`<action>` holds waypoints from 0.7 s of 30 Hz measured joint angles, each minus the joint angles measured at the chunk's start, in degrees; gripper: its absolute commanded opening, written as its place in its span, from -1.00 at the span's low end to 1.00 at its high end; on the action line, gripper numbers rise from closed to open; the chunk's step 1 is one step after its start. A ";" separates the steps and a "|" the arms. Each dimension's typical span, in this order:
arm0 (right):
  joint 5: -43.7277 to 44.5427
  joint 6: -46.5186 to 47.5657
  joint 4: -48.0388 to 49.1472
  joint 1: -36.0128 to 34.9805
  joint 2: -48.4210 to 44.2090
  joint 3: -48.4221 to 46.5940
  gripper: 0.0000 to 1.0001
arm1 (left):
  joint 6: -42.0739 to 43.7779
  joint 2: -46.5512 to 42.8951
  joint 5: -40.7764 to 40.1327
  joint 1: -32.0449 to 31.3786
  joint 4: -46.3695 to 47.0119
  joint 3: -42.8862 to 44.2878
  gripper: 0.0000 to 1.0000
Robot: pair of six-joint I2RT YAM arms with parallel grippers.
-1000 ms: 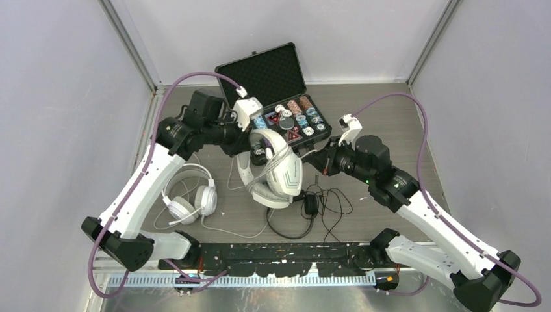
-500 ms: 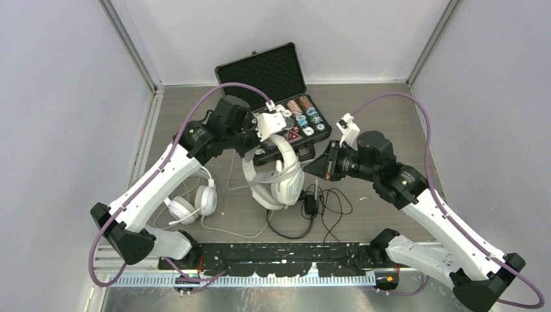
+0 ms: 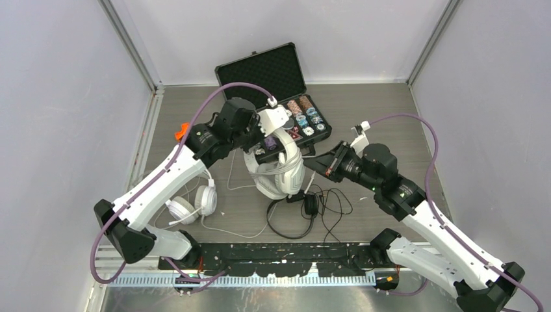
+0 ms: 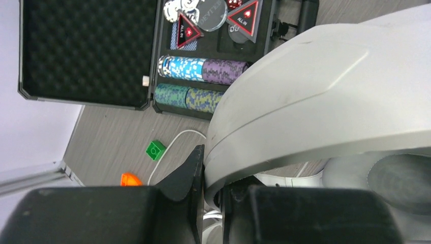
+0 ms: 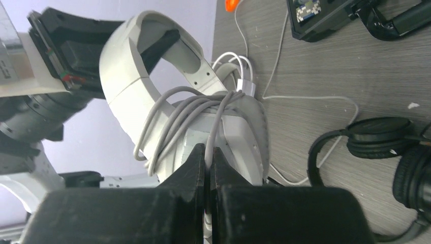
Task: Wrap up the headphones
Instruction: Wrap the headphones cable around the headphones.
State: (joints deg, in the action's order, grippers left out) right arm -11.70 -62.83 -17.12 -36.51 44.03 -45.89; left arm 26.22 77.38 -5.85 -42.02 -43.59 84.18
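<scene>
In the left wrist view, the words "ALL IN" are printed in white on two red-and-black triangular markers, one point(image 4: 187, 31) to the left and the other point(image 4: 245, 15) to the right, both set in the tray of an open black poker chip case point(image 4: 86, 51). Between them a round pale disc point(image 4: 212, 11) is cut off by the top edge; its dark lettering appears to read "DEALER", though it is small and tilted. In the top and right wrist views, all printing is too small or blurred to be read.

Bright, even, diffuse light; shadows soft. Wrist views: left pincer point(image 4: 211, 175) blurry up close, bkgd sharper.
</scene>
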 measured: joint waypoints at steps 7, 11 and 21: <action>8.63 -2.82 4.44 0.00 1.11 1.14 -1.00 | -6.88 2.89 -4.74 -1.62 0.46 0.52 -1.00; 18.80 -0.13 2.49 0.09 1.14 1.09 -1.00 | -11.67 8.92 -6.78 -3.54 0.44 4.46 -1.00; 25.83 5.35 -6.97 1.44 2.73 -1.20 -0.72 | -22.38 23.15 -9.73 -6.60 -6.40 15.28 -1.00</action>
State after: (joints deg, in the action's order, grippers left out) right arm 14.13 -57.47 -24.10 -35.07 46.76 -47.09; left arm 3.84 100.53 -15.57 -48.62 -50.00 99.46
